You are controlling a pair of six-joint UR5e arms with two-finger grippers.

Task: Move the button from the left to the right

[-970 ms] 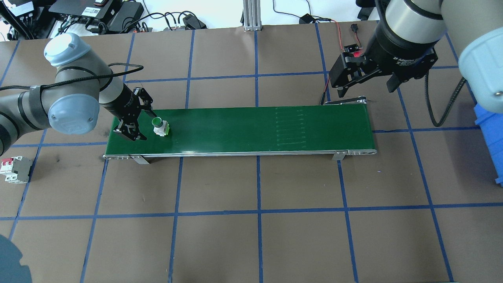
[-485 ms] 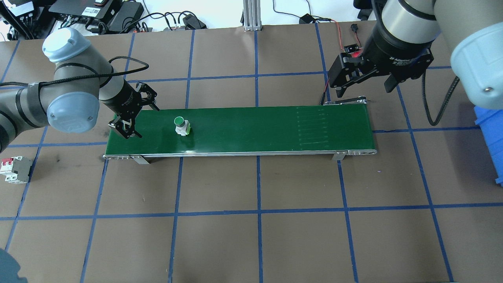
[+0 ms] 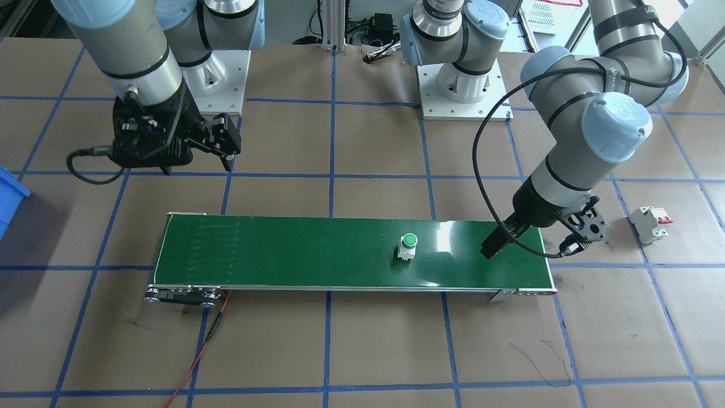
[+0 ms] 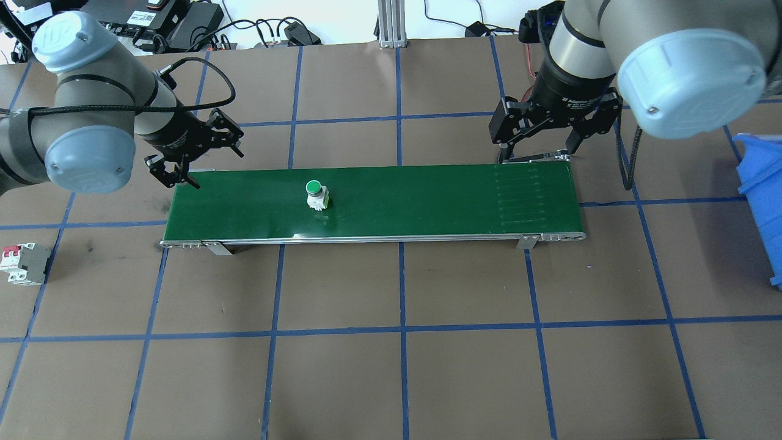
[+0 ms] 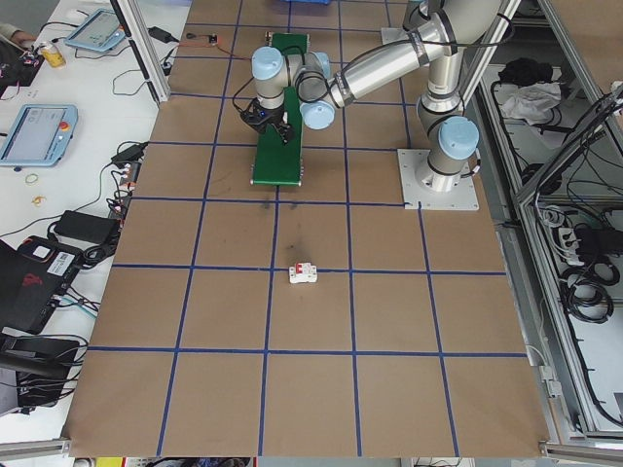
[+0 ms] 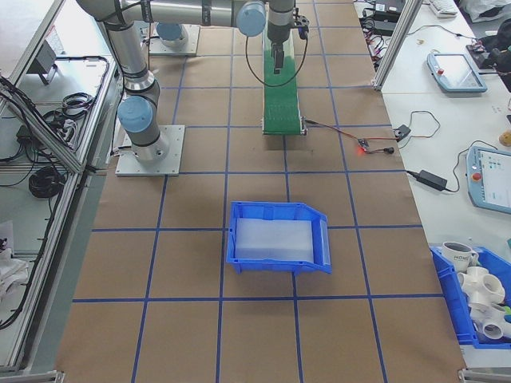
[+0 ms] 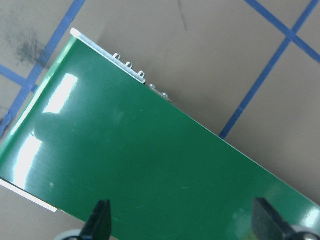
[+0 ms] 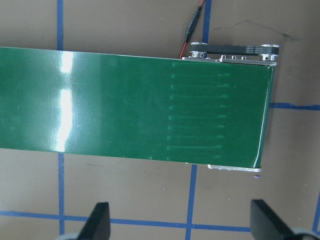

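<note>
The button point(image 4: 315, 194), green cap up, stands upright on the green conveyor belt point(image 4: 427, 201), left of the belt's middle. The front view shows the button point(image 3: 408, 246) free of both grippers. My left gripper point(image 4: 217, 170) hangs open over the belt's left far corner, well left of the button and holding nothing. Its wrist view shows bare belt point(image 7: 150, 165) between the fingertips point(image 7: 100, 220). My right gripper point(image 4: 537, 157) is open over the far edge of the belt's right end. That wrist view shows the belt's right end point(image 8: 150, 105) and no button.
A white circuit breaker point(image 4: 24, 263) with red levers lies on the table left of the belt. A blue bin point(image 4: 760, 201) sits at the right table edge. A red wire point(image 3: 198, 351) runs from the belt's motor end. Cables and boxes line the far edge.
The button has travelled rightward along the belt, away from the left gripper. The left gripper has pulled back towards the belt's far left corner. The right gripper has shifted left over the belt's right end.
</note>
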